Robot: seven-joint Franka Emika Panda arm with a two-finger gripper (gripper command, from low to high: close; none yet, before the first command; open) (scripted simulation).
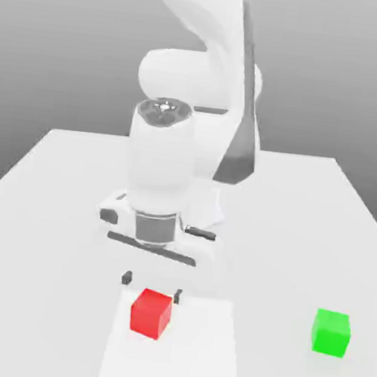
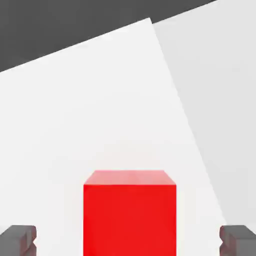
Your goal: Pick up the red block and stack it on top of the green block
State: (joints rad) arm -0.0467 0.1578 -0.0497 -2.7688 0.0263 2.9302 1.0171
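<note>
Directly under open tool (image 1: 152, 285), red block (image 1: 151, 313)

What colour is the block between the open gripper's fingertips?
Bright red: the red block shows best in the hand view.

White table (image 1: 305, 204), brighter white patch (image 1: 207, 349)

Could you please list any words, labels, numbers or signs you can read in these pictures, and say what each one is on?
None: no readable text in either view.
The red block and the green block have plain faces.
The white arm, the open claw and the table bear no lettering or marks.
</note>
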